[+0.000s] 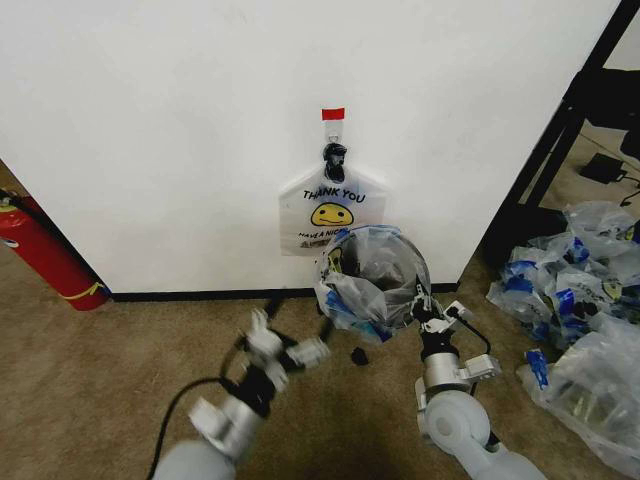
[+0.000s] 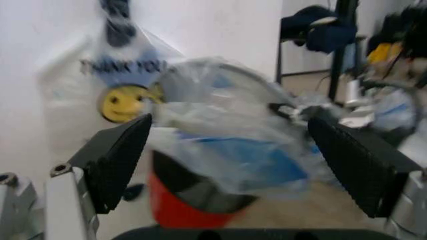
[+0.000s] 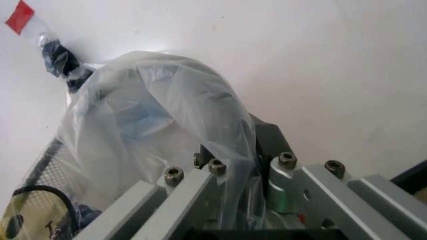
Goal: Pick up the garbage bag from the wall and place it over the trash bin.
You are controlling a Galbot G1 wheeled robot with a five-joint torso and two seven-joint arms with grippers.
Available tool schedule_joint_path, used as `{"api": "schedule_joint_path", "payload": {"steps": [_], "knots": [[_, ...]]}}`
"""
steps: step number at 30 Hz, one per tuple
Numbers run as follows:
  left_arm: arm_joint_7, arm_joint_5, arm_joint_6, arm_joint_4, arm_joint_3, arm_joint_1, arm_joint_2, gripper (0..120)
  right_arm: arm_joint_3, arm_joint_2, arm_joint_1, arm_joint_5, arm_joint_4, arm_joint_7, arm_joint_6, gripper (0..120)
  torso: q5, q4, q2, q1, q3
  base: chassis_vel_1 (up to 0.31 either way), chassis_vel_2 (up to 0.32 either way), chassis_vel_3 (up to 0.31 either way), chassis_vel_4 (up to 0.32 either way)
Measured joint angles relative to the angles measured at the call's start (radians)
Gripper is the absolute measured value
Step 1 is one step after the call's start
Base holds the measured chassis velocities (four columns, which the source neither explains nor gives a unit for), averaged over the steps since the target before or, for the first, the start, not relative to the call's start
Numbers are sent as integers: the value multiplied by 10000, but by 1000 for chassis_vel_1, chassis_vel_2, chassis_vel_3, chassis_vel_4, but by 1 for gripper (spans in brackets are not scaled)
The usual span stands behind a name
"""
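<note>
Here the thin see-through garbage bag with blue patches (image 1: 372, 275) drapes over the small red trash bin (image 2: 175, 207) by the plain white wall (image 1: 180, 120); the right gripper (image 1: 428, 313) pinches its edge, the left gripper (image 1: 290, 345) gapes empty beside it

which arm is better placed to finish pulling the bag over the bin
Right, probably: the right gripper is shut on the garbage bag at the trash bin; the left gripper hangs open beside it.

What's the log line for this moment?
right gripper: shut on garbage bag | bag: draped over trash bin | left gripper: open, beside bin | spare bag: on wall
</note>
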Motion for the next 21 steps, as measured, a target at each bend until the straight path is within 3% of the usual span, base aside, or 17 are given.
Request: {"api": "schedule_joint_path", "payload": {"steps": [4, 10, 16, 21], "knots": [[234, -971, 32, 140, 370, -177, -248, 84, 11, 11, 15, -68, -223, -378, 98, 1, -1, -2, 0, 0, 1, 0, 0, 0, 0], [304, -3288, 584, 617, 922, -816, -1098, 74, -162, 342, 524, -71, -909, -1274, 344, 1, 0, 0, 0, 0, 2, 0, 0, 0, 0], [-417, -3508, 955, 897, 953, -855, -1690, 74, -336, 648, 929, -109, -1295, -1407, 403, 1, 0, 1, -1, 2, 2, 0, 0, 0, 0], [-816, -3361, 1074, 948, 845, -769, -1813, 68, -346, 607, 990, -132, -1311, -1439, 404, 1, 0, 1, 0, 2, 2, 0, 0, 0, 0]]}}
